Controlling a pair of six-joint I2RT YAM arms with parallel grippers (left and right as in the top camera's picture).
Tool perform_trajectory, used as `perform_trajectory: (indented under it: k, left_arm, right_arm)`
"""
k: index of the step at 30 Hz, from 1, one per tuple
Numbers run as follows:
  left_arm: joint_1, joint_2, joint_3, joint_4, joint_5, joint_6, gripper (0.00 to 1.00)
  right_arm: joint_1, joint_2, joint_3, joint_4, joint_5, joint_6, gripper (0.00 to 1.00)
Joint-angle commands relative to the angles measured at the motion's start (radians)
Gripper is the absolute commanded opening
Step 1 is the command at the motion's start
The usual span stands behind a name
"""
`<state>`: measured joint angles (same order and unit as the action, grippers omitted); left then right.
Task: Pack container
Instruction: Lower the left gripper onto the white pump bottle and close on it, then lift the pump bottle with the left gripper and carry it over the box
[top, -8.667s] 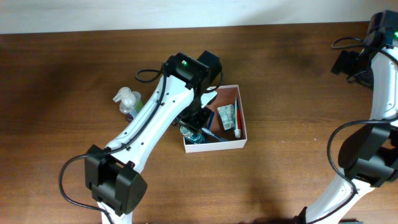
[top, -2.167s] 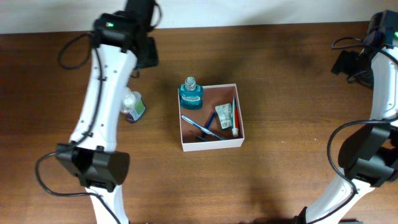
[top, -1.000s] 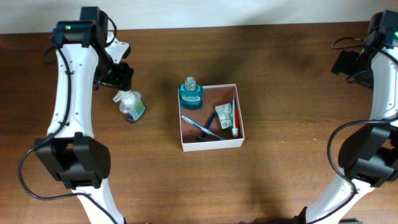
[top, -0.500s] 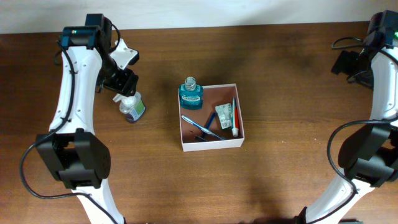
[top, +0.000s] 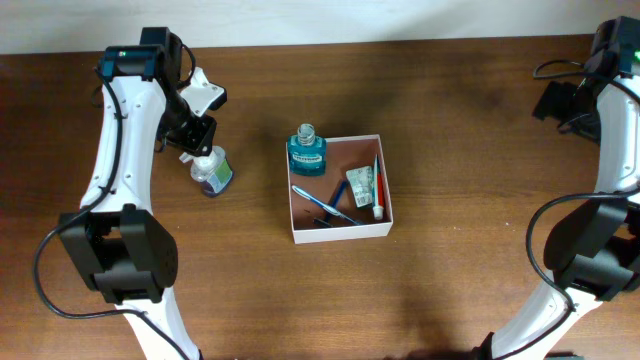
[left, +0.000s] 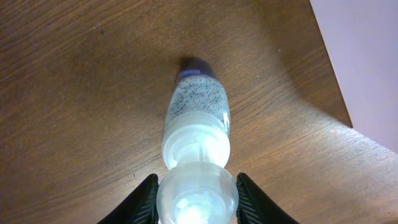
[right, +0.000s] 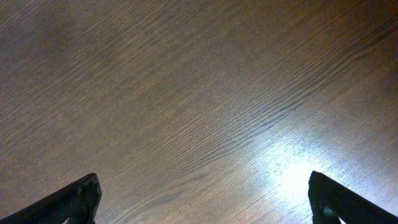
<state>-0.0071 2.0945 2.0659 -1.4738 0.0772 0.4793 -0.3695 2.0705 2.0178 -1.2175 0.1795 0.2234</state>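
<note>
Far left of the container, the left gripper (left: 198, 202) is down on the pump bottle (left: 196, 118), which stands on the table well apart from the container's left wall. The wrist view shows both fingers pressed against the clear pump top, one on each side: a pinch on the cap, bottle upright, base on the wood. This looks like the pick-up step for the next item.

Moving across to the container (top: 342, 233), mid-table: a teal bottle (top: 307, 152) stands in its far-left corner, and a toothpaste tube (top: 362, 187) lies toward the right wall. There's reddish floor showing at the near-left.

Next move, I'd say: lift straight up, carry rightward over the white wall, set it down clear of the teal bottle.

Far right, the right gripper (right: 202, 199) hangs spread wide over bare table (right: 186, 93), holding nothing.
</note>
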Motion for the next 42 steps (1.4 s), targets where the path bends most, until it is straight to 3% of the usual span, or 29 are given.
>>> perform_trajectory:
  k: [1,15,20,42]
  left_arm:
    - [0.003,-0.013,-0.004,-0.002,0.013,0.013,0.36]
    - [-0.008,-0.061,0.088,-0.019,0.013,0.012,0.31]
    - [-0.049,-0.127,0.153,-0.018,0.013,0.012,0.23]
    - [-0.332,-0.369,0.154,-0.024,0.065,0.04,0.19]
  right_arm:
    - [0.002,-0.003,0.005,0.003,0.012,-0.006,0.98]
    - [0.002,-0.003,0.005,0.003,0.012,-0.006,0.98]
    - [0.002,-0.003,0.005,0.003,0.012,-0.006,0.99]
    - [0.002,-0.003,0.005,0.003,0.012,-0.006,0.98]
